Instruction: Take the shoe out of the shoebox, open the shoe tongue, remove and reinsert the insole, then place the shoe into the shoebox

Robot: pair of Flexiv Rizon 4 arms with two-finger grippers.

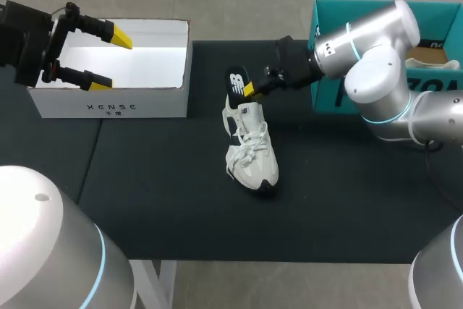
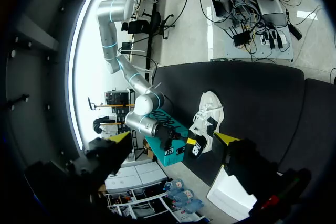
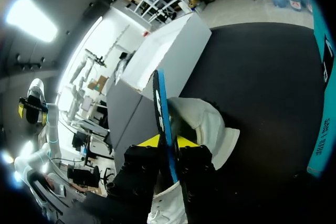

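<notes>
At mid-table, the right gripper is pinching the insole over the heel of the shoe; the left gripper is hanging open over the box. That edge grip is probably risking a buckle or slip.

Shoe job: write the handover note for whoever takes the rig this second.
Right gripper: shut on the insole, which stands upright at the heel of the shoe.
Left gripper: open, above the white box.
Shoe: on the table, between the white box and the teal box.
Done: shoe out.
To do: seat insole, box shoe. Cannot tell if insole is leaving or returning.
</notes>
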